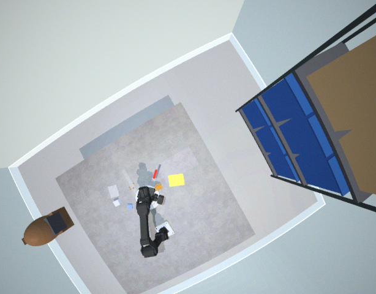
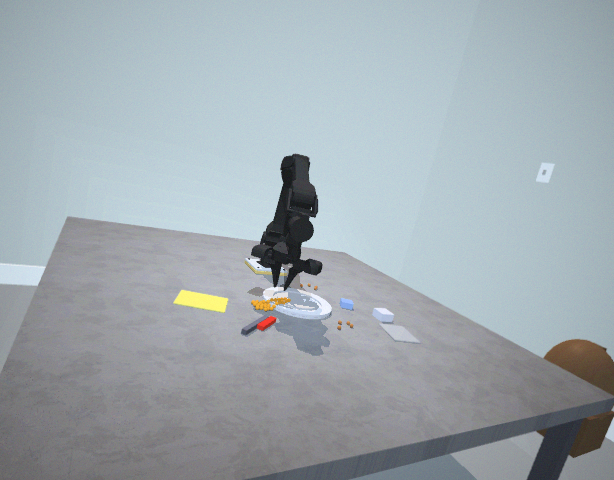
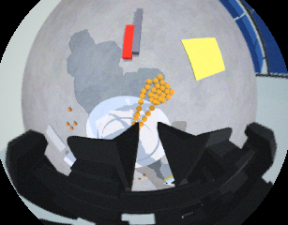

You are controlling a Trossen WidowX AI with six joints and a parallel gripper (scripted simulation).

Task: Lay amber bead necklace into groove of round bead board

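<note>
Blue bins (image 1: 296, 139) sit beyond the table (image 1: 207, 215) (image 2: 142, 372) (image 3: 190, 23).

The table (image 1: 194, 221) (image 2: 142, 372) (image 3: 50, 61) is seen from high above in the top view and obliquely, from beyond one edge, in the exterior view. Nearest is the wrist view, directed downward; the bead board (image 1: 155, 204) (image 2: 323, 311) (image 3: 98, 112) is shared by all.

Black jaws (image 2: 280, 289) partly open, pointing downward.

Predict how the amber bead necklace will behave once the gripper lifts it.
The amber bead necklace will probably hang limp, since its strand bends freely. The bunched beads beside the round white board may trail or snag. Their round shape could let them slip.
</note>
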